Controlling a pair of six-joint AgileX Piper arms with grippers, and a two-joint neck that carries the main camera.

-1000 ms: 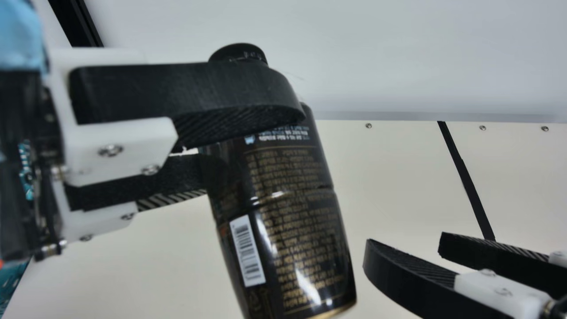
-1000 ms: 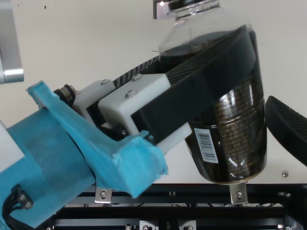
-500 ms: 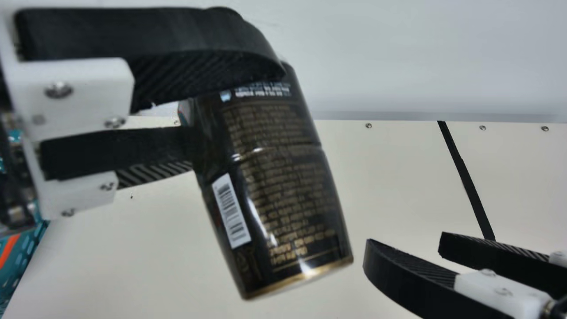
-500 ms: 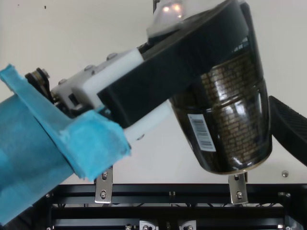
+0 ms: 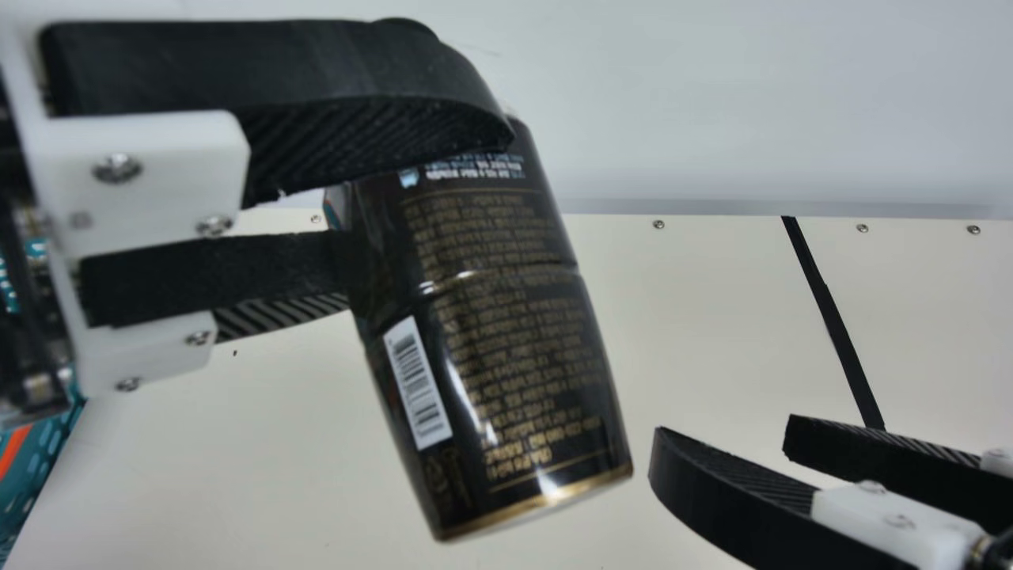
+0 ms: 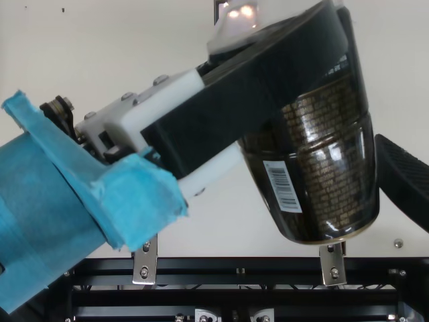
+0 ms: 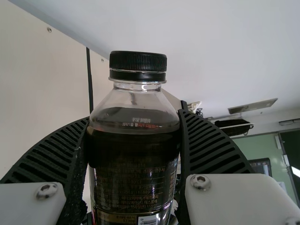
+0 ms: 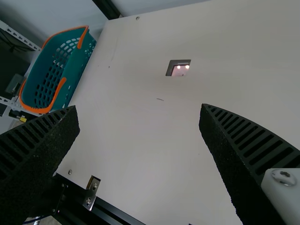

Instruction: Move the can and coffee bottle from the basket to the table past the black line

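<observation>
The left claw (image 7: 135,116) is clamped around the upper body of the black-labelled, clear plastic coffee bottle (image 5: 491,356), tilted above the cream worktop (image 5: 696,332). Probably full, it should be heavy, slick and slightly yielding; a waist hold would balance better. Near its base, the right claw (image 5: 724,434) gapes empty; rightward of it runs the straight black line (image 5: 835,324).
</observation>
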